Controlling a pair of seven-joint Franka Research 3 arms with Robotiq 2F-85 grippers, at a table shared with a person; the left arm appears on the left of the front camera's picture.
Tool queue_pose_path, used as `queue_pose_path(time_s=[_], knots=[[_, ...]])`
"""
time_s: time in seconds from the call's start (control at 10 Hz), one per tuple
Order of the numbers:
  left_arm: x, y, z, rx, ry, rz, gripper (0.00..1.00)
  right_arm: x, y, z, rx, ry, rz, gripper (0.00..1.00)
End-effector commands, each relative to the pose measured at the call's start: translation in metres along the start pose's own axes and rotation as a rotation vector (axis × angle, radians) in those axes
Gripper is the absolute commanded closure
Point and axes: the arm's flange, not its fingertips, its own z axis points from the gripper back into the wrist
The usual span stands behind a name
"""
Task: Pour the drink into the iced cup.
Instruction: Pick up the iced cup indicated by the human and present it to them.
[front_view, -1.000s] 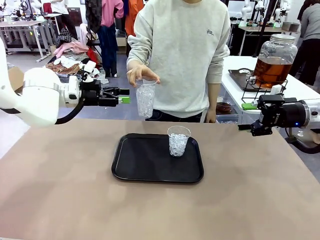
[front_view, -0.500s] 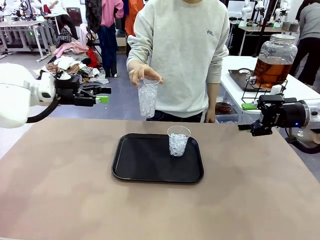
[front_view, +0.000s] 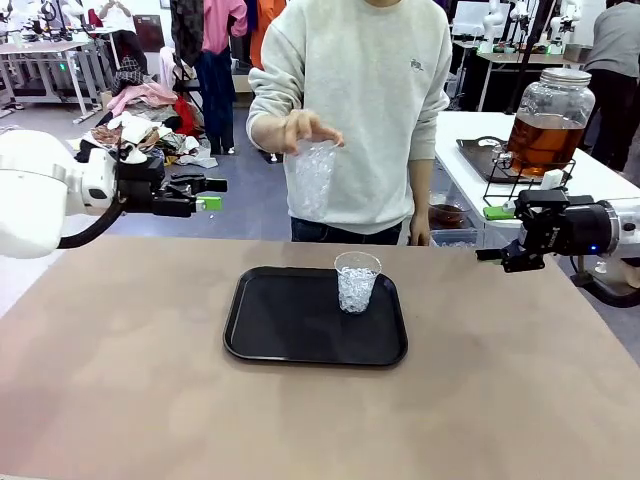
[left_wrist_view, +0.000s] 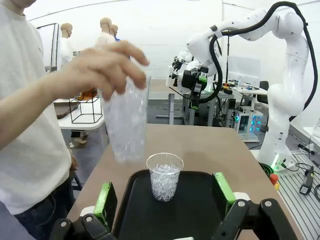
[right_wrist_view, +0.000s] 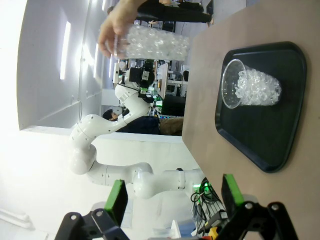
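Both my grippers are empty, jaws spread wide. The left gripper (front_view: 215, 194) hangs off the table's (front_view: 120, 380) left side; the right gripper (front_view: 490, 234) hangs off its right. Just beyond the left fingers, clear of them, the person's hand (front_view: 300, 130) holds the held cup (front_view: 313, 180) by its rim, packed with ice. The tray cup (front_view: 356, 285), also iced, stands upright on the right part of the black tray (front_view: 240, 335), between the 2 grippers and touching neither.

The drink (front_view: 543, 145) sits in a glass jar (front_view: 560, 95) on the side table (front_view: 600, 180) behind the right gripper, well apart from the tray.

I judge the jar too heavy to lift. The cups look thin, light, probably wet: I'd grip mid-wall, gently.
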Motion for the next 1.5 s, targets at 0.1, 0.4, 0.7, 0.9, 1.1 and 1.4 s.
queue_pose_path(time_s=[0.1,0.4,0.7,0.9,1.1,1.4], knots=[[0.0034,0.0033,-0.0009,0.011,-0.008,-0.005,0.00,-0.0004,0.0010,0.0005,-0.001,-0.005,0.002,0.00],[0.0034,0.0033,-0.0009,0.011,-0.008,-0.005,0.00,-0.0004,0.0010,0.0005,-0.001,-0.005,0.002,0.00],[0.0034,0.0033,-0.0009,0.011,-0.008,-0.005,0.00,-0.0004,0.0010,0.0005,-0.001,-0.005,0.002,0.00],[0.0034,0.0033,-0.0009,0.011,-0.008,-0.005,0.00,-0.0004,0.0010,0.0005,-0.001,-0.005,0.002,0.00],[0.0034,0.0033,-0.0009,0.011,-0.008,-0.005,0.00,-0.0004,0.0010,0.0005,-0.001,-0.005,0.002,0.00],[0.0034,0.0033,-0.0009,0.011,-0.008,-0.005,0.00,-0.0004,0.0010,0.0005,-0.001,-0.005,0.002,0.00]])
